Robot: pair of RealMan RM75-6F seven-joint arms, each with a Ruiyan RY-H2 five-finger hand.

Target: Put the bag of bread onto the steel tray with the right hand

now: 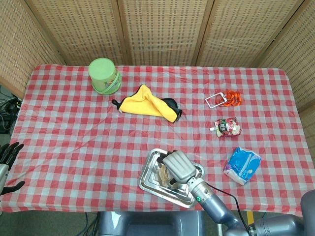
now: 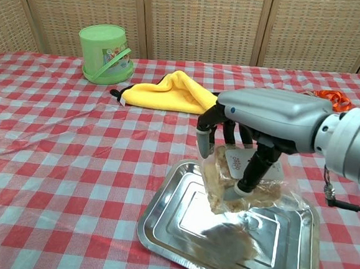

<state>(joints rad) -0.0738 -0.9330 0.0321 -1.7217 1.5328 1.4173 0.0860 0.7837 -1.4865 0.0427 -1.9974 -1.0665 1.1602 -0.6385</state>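
Note:
My right hand [image 2: 265, 119] grips the clear bag of bread [image 2: 241, 186] from above and holds it over the steel tray [image 2: 173, 224], the bag's bottom close to the tray floor. In the head view the right hand [image 1: 178, 167] covers most of the bag of bread [image 1: 163, 174], above the middle of the steel tray [image 1: 149, 181] near the table's front edge. My left hand [image 1: 7, 156] shows at the far left edge, off the table, with fingers apart and nothing in it.
A green bucket [image 1: 104, 74] stands at the back left. A yellow cloth [image 1: 145, 102] lies behind the tray. To the right lie a red pouch [image 1: 227, 127], a blue packet [image 1: 243, 164] and an orange-and-white item [image 1: 224, 99].

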